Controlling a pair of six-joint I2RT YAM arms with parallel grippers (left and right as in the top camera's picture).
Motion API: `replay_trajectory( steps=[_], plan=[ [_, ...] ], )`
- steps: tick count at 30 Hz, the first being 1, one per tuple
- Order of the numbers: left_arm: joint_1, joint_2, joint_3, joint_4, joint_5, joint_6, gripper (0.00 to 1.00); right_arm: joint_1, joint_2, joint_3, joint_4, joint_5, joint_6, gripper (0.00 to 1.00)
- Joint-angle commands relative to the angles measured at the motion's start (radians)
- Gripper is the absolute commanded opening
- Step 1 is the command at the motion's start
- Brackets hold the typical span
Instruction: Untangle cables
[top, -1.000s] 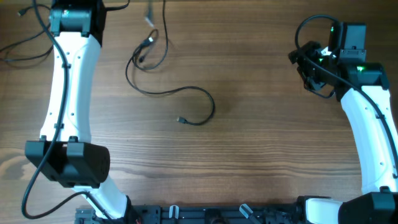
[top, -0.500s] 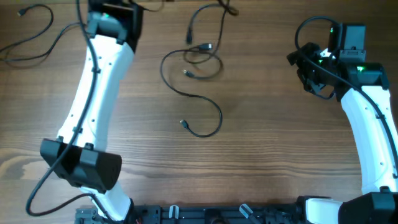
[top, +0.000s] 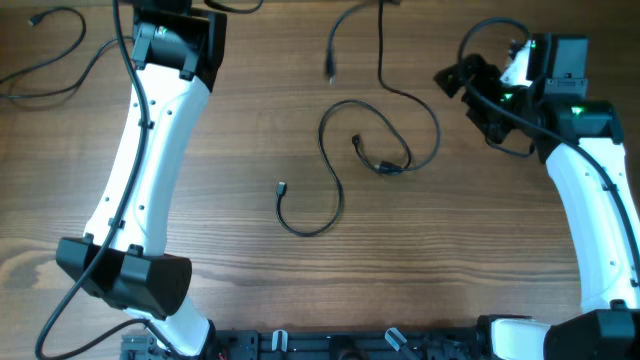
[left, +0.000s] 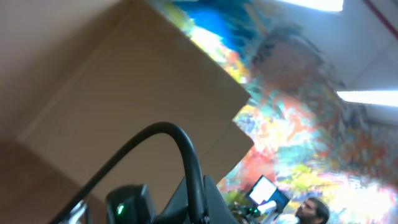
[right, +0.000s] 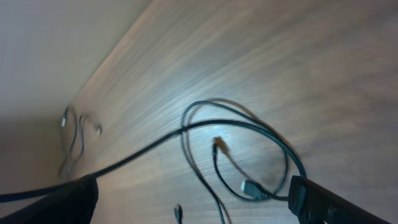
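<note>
Black cables (top: 384, 167) lie looped on the bench (top: 300, 295), left of the right tool (right: 194, 185), whose fingers are spread apart. The left tool is shut.

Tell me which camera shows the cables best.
Overhead: it shows the cables nearly whole, loops and plugs spread out. The right wrist view catches only some loops, cropped at its edges. The left wrist view faces away and shows just one black cable, close up.
</note>
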Motion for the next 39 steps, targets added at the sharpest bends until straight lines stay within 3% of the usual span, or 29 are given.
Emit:
replay_trajectory(
  steps=[1, 8, 11, 14, 23, 24, 25, 27, 28, 30, 33, 39],
  plan=[
    [-0.001, -0.016, 0.011, 0.123, -0.063, -0.142, 0.04, 0.029, -0.010, -0.003, 0.035, -0.078, -0.161, 1.00],
    [-0.006, -0.017, 0.011, 0.122, -0.086, -0.195, 0.04, 0.127, -0.003, -0.003, 0.206, -0.130, -0.468, 1.00],
    [-0.007, -0.017, 0.011, 0.104, -0.086, -0.196, 0.04, 0.147, -0.003, -0.003, 0.236, -0.240, -0.563, 1.00],
    [-0.016, -0.017, 0.011, 0.105, -0.094, -0.196, 0.04, 0.170, -0.003, -0.003, 0.313, -0.306, -0.575, 1.00],
    [-0.041, -0.017, 0.011, 0.105, -0.097, -0.252, 0.04, 0.242, 0.002, -0.003, 0.446, -0.256, -0.556, 0.99],
    [-0.040, -0.017, 0.011, 0.105, -0.096, -0.252, 0.04, 0.242, 0.002, -0.003, 0.455, -0.247, -0.538, 0.82],
    [-0.041, -0.017, 0.011, 0.105, -0.096, -0.251, 0.04, 0.242, 0.002, -0.003, 0.459, -0.245, -0.531, 0.58],
    [-0.040, -0.017, 0.011, 0.105, -0.096, -0.251, 0.04, 0.242, 0.002, -0.003, 0.459, -0.245, -0.526, 0.40],
    [-0.040, -0.017, 0.011, 0.104, -0.096, -0.239, 0.04, 0.242, 0.002, -0.003, 0.457, -0.245, -0.501, 0.22],
    [-0.032, -0.017, 0.011, 0.095, -0.095, -0.196, 0.04, 0.242, 0.002, -0.003, 0.457, -0.245, -0.457, 0.04],
    [-0.011, -0.017, 0.011, -0.032, -0.097, -0.078, 0.07, 0.242, 0.002, -0.003, 0.458, -0.245, -0.394, 0.04],
    [0.049, -0.016, 0.011, -0.613, -0.221, 0.312, 0.24, 0.242, -0.013, -0.003, 0.487, -0.245, -0.248, 0.04]
  ],
)
